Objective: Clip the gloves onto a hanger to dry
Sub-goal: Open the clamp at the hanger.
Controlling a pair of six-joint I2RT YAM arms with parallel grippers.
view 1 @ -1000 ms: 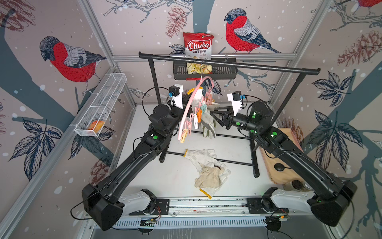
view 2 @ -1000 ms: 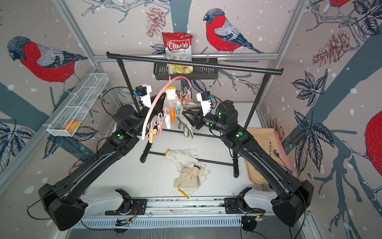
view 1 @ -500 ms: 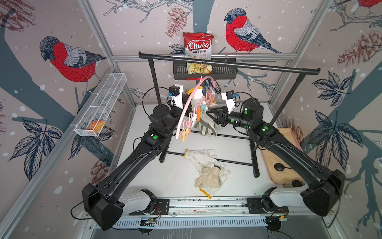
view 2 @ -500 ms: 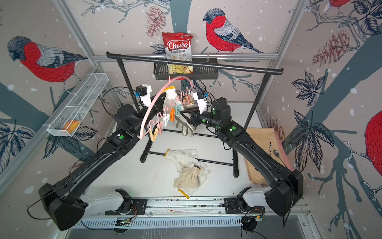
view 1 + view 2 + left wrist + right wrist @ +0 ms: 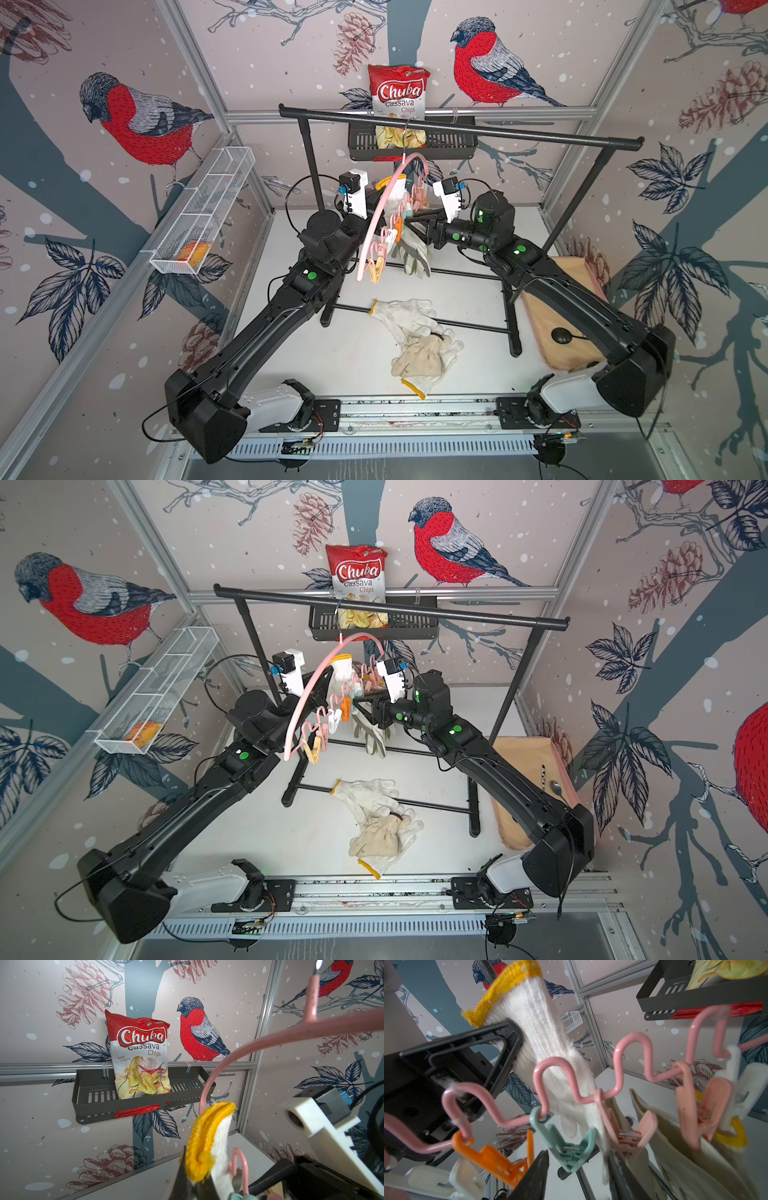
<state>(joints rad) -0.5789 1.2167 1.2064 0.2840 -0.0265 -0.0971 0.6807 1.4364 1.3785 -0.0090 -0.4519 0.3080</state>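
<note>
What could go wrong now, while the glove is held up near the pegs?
1. The hanger hangs only by its hook, so a push from the right gripper at the teal peg may swing it away.
2. The left gripper pinches the knitted glove near its cuff; it may slip.

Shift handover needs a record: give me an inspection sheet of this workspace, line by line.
Surface: white table, the black rack standing on it.
Job's things: pink hanger hooked on the rack's bar; leather glove clipped to it; knit glove with yellow cuff held up beside it; pile of gloves lying on the table.
Clutter: chips bag in a black shelf; wire basket on the wall; tan pad under the right arm.
End effectors: left end effector shut on the knit glove; right end effector open, jaws either side of a teal peg, contact unclear.
Cables: black cable loop beside the left wrist.
Surroundings: bird-print walls, aluminium frame.
</note>
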